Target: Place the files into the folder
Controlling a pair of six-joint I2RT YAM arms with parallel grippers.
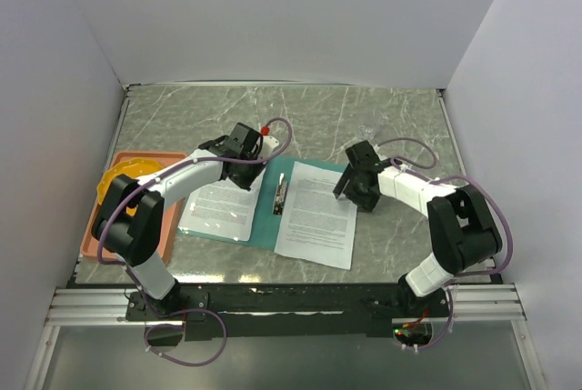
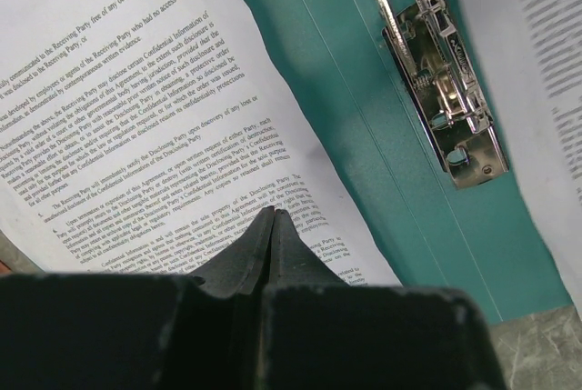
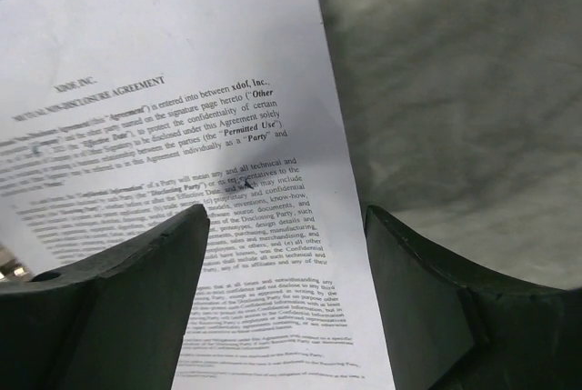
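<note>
The teal folder is lying open at frame centre, files lying across it. Left fingers are pressed together over the left sheet; right fingers are spread over the right sheet's edge.

— What does everything stand on?

— A counter with a grey, marble-like top crossed by pale veins.

— And around it?

— Plain white walls: a back wall and two side panels, left and right, closing it in like a booth.

— The near edge?

— A black strip, then silver aluminium rails running across. Below them, a grey floor.

— Light?

— Even and soft, with faint shadows.
</note>
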